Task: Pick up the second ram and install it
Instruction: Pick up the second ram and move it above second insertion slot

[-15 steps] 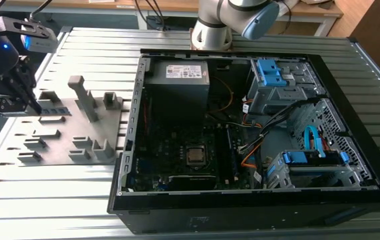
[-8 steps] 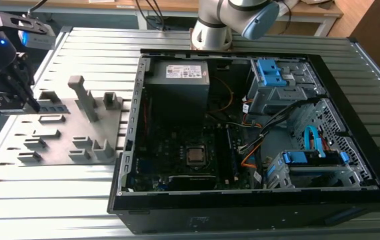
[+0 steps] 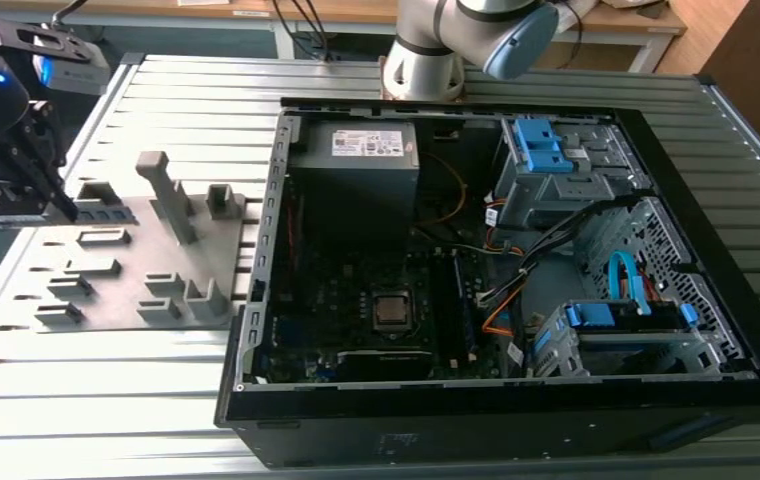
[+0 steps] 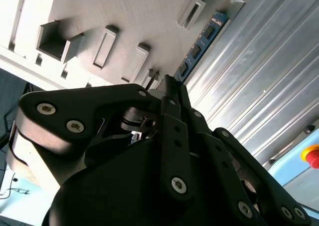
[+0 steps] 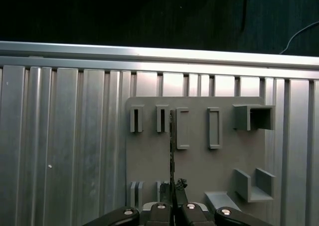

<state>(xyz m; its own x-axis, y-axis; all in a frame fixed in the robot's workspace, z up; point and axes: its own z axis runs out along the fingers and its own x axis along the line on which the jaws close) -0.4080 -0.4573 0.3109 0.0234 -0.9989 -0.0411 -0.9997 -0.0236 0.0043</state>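
Ram (image 4: 199,45) sits edge-on, pinched near its middle by my gripper (image 5: 174,185), its length over the plate (image 5: 199,171) between slot blocks (image 5: 182,128) near one plate edge. To lift cleanly, I judge, keep it upright and rise straight, clear of the blocks.

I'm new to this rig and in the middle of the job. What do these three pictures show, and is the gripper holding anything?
This is one robot arm with a black gripper. The exterior view is taken from a camera off the arm. It shows a slatted metal table with an open computer case and, at that view's left, a grey fixture plate. Both wrist views come from cameras riding on the arm and looking past the gripper. They show it closed on the second ram, a thin memory stick, at the fixture plate. I cannot tell whether the stick is lifted clear.
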